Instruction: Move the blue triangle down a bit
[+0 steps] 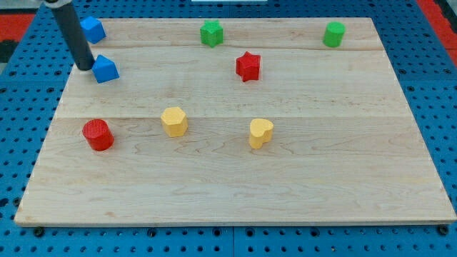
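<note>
Now, our tip: a bare rod with no jaws, resting on the board.
Blue triangle: just right of our tip, near the view's top-left.
Needed: we judge our tip must get above it to push down.

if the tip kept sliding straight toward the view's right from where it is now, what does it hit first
Probably the blue triangle block: my tip sits just off its left edge, nearly touching. The other blue block lies above that line, though depth is hard to judge from one view.
</note>
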